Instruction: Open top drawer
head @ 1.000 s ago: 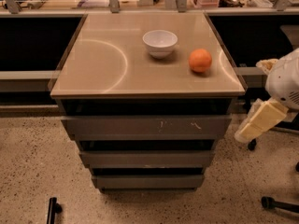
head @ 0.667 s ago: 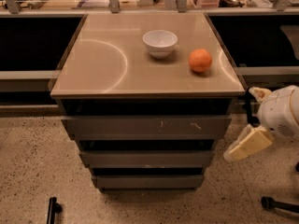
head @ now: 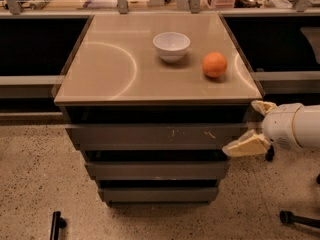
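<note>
Top drawer sits right under the tan cabinet top, with the gripper at its right end.
White bowl and orange sit apart on the top, with speckled floor below. The arm comes in from the right at drawer height, jaws spread, and the lower finger overlaps the drawer front's right edge; contact can't be told. Since 0.7 s ago the gripper has moved left, closer to the drawer.

Matt, scratched top drawer; cream plastic claw beside its right end.
</note>
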Controlling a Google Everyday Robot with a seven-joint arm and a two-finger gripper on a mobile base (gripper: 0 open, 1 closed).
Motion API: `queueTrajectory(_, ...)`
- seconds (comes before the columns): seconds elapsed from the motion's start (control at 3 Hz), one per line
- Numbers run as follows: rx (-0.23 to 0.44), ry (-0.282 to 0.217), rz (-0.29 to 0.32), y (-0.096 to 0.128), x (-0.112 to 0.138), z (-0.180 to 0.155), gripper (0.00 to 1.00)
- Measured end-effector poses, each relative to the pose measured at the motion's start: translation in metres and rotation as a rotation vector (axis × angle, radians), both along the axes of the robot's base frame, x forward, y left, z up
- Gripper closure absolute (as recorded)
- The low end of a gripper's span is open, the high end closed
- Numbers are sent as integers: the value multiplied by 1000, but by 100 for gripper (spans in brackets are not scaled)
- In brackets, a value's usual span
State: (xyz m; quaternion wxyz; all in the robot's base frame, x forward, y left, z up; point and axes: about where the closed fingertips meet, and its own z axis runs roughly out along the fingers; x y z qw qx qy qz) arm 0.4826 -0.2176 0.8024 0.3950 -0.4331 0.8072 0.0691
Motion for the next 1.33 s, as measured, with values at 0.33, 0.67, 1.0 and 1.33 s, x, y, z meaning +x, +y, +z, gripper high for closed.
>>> queueTrajectory(0.33,-1,0,0,0,0,0,42)
queueTrajectory(0.67,-1,0,0,0,0,0,65)
queueTrajectory(1.0,21,-24,-30,-1,6,-5,89)
queueTrajectory(1.33,74,-100,-67,-7,38,-23,100)
